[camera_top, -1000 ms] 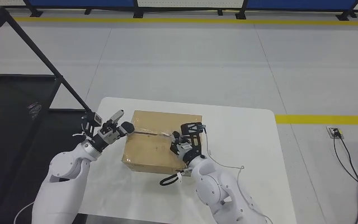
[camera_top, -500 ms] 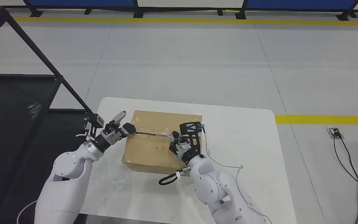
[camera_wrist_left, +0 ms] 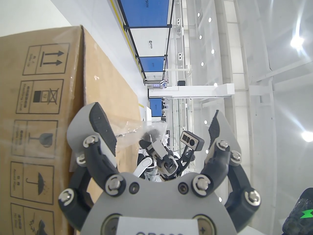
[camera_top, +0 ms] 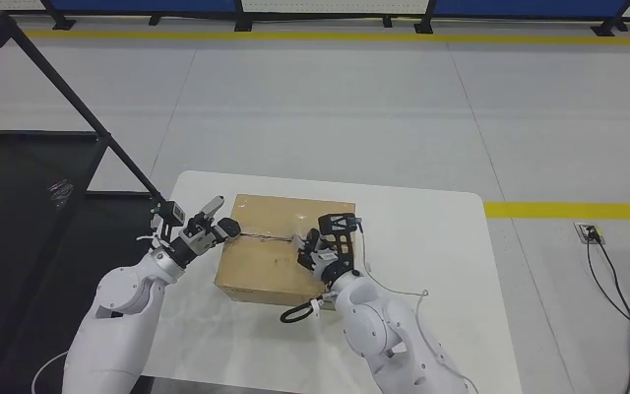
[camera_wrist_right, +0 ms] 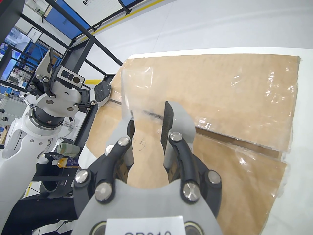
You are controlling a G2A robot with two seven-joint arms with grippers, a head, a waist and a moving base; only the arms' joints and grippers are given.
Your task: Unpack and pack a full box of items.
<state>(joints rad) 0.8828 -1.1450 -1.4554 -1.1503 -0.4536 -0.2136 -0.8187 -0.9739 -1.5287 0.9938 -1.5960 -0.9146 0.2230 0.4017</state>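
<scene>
The cardboard box sits at the middle of the surface, stiff and likely heavy (full, by the task). Its clear tape is thin and clingy, best taken at the lifted end. The left gripper has its fingers wide at the box's 9 o'clock edge, holding nothing. The right gripper, near 3 o'clock on the lid, has fingers narrowly parted, the tape clinging to one.

Cardboard box side, printed handling pictograms: up arrows, stacking mark, wine glass, umbrella

left gripper, jaws spread, at edge of the cardboard box.
</scene>
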